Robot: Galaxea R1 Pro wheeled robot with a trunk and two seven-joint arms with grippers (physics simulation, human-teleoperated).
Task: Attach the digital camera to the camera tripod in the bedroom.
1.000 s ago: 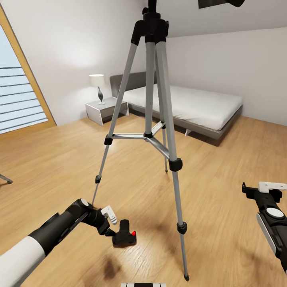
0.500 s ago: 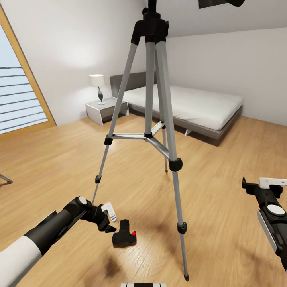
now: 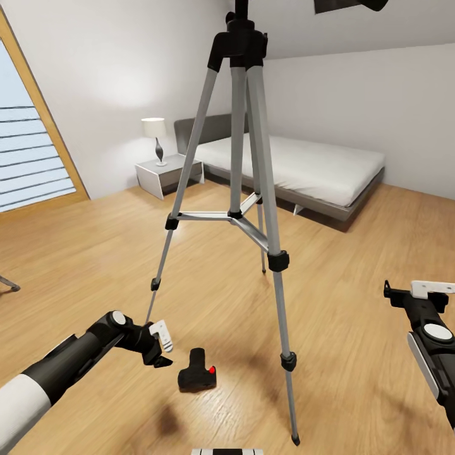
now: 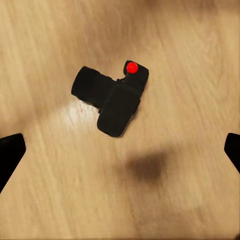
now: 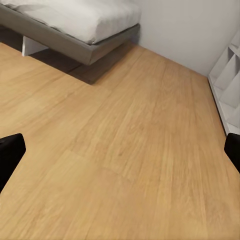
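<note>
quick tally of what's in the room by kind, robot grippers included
digital camera: 1
camera tripod: 1
bed: 1
nightstand: 1
lamp: 1
grippers: 2, left gripper and right gripper
total: 7

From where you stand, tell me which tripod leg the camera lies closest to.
The front left leg, whose foot lands up and to the left of the camera. The front right leg sits farther off; the rear leg is farthest.

Black digital camera [image 3: 197, 377] with a red button, silver camera tripod [image 3: 243, 208] with black joints, light brown wood floor [image 3: 354, 265], grey bed [image 3: 297, 167], white mattress, white walls
</note>
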